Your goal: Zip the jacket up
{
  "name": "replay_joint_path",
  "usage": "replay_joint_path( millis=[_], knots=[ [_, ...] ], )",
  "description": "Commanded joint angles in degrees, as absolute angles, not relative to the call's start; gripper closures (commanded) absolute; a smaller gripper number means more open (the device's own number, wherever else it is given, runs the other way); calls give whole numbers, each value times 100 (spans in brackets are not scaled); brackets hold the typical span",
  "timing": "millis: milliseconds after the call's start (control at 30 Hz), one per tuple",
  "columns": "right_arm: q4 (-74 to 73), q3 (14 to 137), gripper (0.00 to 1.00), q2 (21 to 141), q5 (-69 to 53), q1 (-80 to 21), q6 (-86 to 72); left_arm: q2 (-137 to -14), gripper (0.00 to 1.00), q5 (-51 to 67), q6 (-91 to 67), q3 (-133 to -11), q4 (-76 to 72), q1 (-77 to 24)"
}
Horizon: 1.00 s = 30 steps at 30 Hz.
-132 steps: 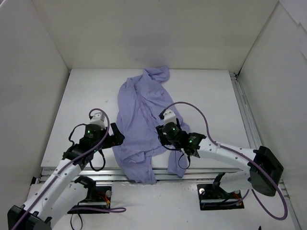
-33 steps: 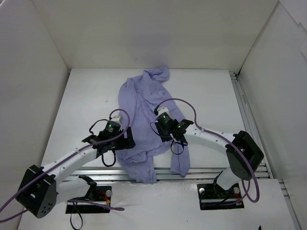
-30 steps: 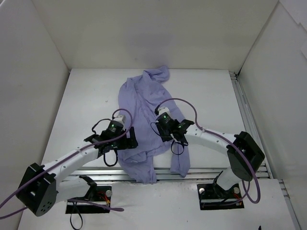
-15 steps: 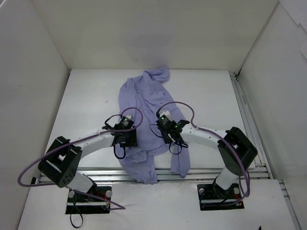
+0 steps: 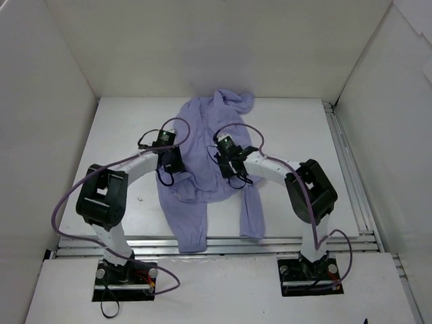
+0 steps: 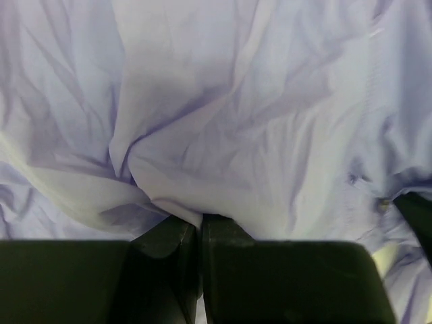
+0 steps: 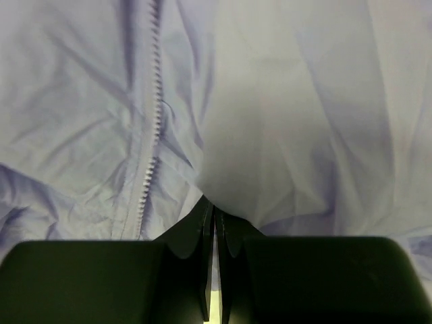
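Note:
The lavender jacket (image 5: 202,135) lies crumpled across the middle of the white table, with both sleeves trailing toward the front edge. My left gripper (image 5: 171,164) sits on its left side, shut on a raised fold of the jacket (image 6: 236,101) pinched at the fingertips (image 6: 177,233). On the jacket's right side my right gripper (image 5: 227,164) is also shut, a fold of the jacket (image 7: 290,101) held at its tips. A strip of white zipper teeth (image 7: 154,128) runs down the cloth just left of the right gripper (image 7: 214,210).
White walls (image 5: 47,101) enclose the table on three sides. A metal rail (image 5: 283,239) runs along the front edge and another (image 5: 344,162) along the right side. Purple cables (image 5: 270,158) loop over both arms.
Both arms have reached toward the back of the table and both grippers have closed on the jacket. The jacket has shifted only slightly toward the back and still reaches the front edge.

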State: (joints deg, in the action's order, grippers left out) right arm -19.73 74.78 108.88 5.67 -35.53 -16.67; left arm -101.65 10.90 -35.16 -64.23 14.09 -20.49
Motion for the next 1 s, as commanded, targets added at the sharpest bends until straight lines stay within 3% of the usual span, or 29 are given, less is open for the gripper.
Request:
replay_joint_path(
  millis=[0,233,667,967],
  knots=[
    [-1652,8382,100,10855,308,-3341,-1354,-10142,100,1398,-2981,-7328,1248,-1803],
    [-1644,8667,100,10407,185,-3094,-1283,-9484,100,1486,-2724,-7612,1240,-1485],
    [-1081,5681,100,7640,-1257,-2936,-2100,-7542,99,1230,-3533,-5064,300,-2451],
    [-1081,4676,100,7892,-959,-2760,-2443,-7102,94,1345,-3560,-4219,123,-2716]
  ],
)
